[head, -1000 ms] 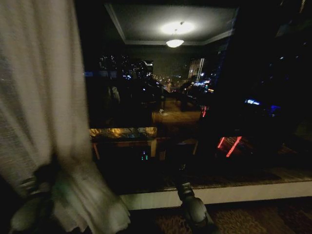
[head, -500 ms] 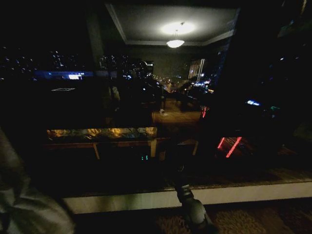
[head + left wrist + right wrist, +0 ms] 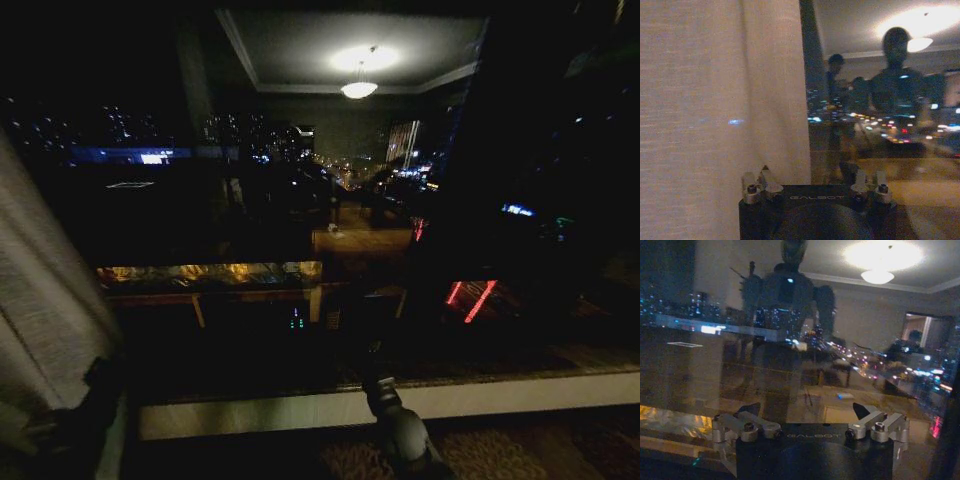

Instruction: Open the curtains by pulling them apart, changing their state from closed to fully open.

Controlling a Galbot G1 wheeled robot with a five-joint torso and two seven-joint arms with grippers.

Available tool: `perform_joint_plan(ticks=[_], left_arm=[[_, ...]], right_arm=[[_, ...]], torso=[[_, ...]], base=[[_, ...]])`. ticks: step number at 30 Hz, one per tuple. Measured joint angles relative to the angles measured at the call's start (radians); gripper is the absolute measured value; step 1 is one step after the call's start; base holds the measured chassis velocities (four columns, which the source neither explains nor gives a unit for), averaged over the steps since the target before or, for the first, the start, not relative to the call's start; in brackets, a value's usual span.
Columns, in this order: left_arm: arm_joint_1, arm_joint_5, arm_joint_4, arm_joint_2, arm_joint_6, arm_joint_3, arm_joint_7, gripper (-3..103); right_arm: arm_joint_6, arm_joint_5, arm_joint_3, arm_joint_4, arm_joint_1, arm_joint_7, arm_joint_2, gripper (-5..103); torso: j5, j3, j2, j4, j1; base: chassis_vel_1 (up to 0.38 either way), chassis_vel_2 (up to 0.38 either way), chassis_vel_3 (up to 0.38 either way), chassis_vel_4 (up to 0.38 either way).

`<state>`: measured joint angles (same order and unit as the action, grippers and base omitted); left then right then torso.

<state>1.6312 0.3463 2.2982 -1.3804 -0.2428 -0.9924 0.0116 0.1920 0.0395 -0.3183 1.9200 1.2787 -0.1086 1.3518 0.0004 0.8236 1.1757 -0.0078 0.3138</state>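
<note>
Night city lights fill the dark window glass [image 3: 330, 200] above a pale sill [image 3: 480, 398]. The left gripper [image 3: 812, 187], fingers spread apart, sits low at far left against the sheer curtain [image 3: 45, 300]. The right gripper [image 3: 810, 422], also spread, faces bare glass.

Cream, finely woven curtains [image 3: 715, 100] beside black window glass [image 3: 300, 200]
</note>
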Motion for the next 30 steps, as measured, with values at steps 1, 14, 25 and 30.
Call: perform_joint_plan(ticks=[1, 14, 25, 30], left_arm=[[-0.004, -0.006, 0.009, 0.004, 0.000, 0.016, 0.086, 85], [-0.039, -0.138, 0.001, -0.008, -0.099, 0.003, 0.494, 100], [0.008, -0.118, 0.111, -0.056, -0.145, 0.106, 0.328, 100], [0.013, -0.046, 0.098, -0.035, -0.111, 0.112, 0.160, 100]], right_arm=[[0.001, 0.000, -0.009, 0.001, 0.006, 0.000, 0.006, 100], [0.002, -0.025, -0.001, 0.015, 0.009, 0.001, 0.015, 100], [0.015, -0.037, 0.023, 0.006, -0.012, 0.003, 0.026, 100], [0.015, -0.036, 0.014, 0.006, -0.008, 0.003, 0.032, 100]], torso=[[0.0000, 0.000, 0.000, 0.0000, 0.000], [-0.0003, 0.000, 0.000, 0.0000, 0.000], [-0.0002, 0.000, 0.000, 0.0001, 0.000], [0.0001, 0.000, 0.000, 0.0002, 0.000]], base=[[0.000, 0.000, 0.000, 0.000], [0.000, 0.000, 0.000, 0.000], [0.000, 0.000, 0.000, 0.000], [0.000, 0.000, 0.000, 0.000]])
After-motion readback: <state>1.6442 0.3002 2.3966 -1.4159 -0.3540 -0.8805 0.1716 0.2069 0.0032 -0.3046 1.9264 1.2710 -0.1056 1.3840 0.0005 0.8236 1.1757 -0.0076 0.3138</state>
